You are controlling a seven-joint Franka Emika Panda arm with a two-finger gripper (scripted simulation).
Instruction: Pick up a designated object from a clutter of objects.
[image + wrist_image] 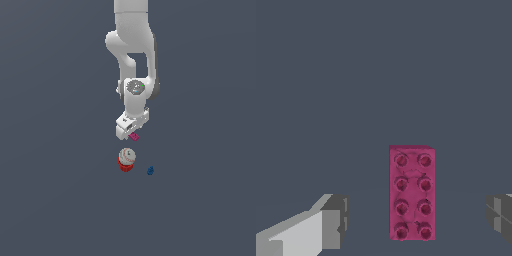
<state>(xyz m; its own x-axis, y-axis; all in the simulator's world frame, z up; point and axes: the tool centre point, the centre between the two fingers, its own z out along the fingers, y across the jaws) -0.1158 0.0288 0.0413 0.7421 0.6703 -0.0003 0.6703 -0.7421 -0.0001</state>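
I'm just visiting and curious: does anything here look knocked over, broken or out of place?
Nothing stands out. The pink block lies flat, studs up, between the open gripper fingers; the red-and-white object and blue piece sit apart, undisturbed.
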